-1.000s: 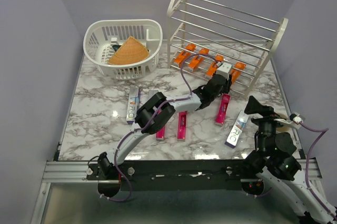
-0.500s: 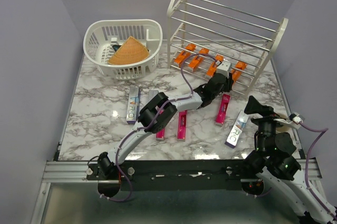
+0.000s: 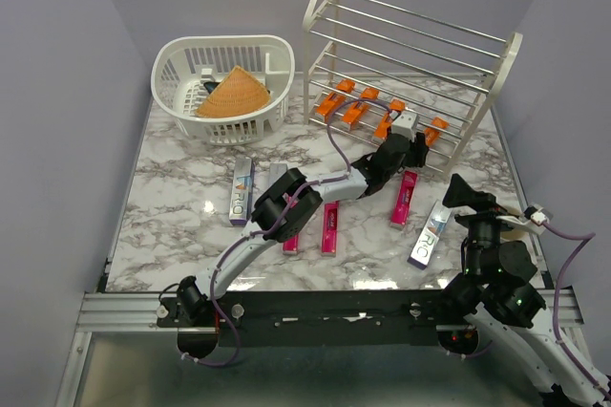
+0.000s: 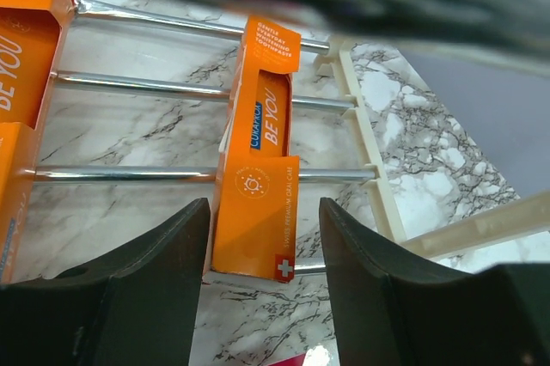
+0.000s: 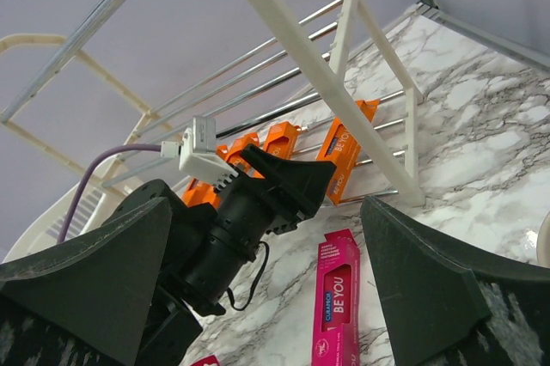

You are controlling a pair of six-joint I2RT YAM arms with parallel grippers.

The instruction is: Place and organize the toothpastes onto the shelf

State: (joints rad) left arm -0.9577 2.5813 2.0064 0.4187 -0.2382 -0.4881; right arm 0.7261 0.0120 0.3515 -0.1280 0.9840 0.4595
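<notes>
The cream-white shelf [image 3: 410,53] stands at the back right. Several orange toothpaste cartons [image 3: 355,111] lie on its bottom rods. My left gripper [image 3: 417,146] is open at the shelf's front edge. In the left wrist view [image 4: 265,211] its fingers stand on either side of the near end of the rightmost orange carton [image 4: 258,186], apart from it. Pink cartons [image 3: 404,197] and silver cartons [image 3: 430,233] lie on the marble table. My right gripper [image 3: 468,195] is open and empty at the front right, and a silver carton [image 5: 335,301] lies below it.
A white slotted basket [image 3: 181,101] with a tan woven cone [image 3: 232,94] sits at the back left. Another silver carton [image 3: 241,189] lies left of my left arm. The shelf's end frame [image 5: 378,134] stands close ahead of the right gripper.
My left gripper has crept slightly right and forward along the shelf's bottom tier. The right arm has not moved.
</notes>
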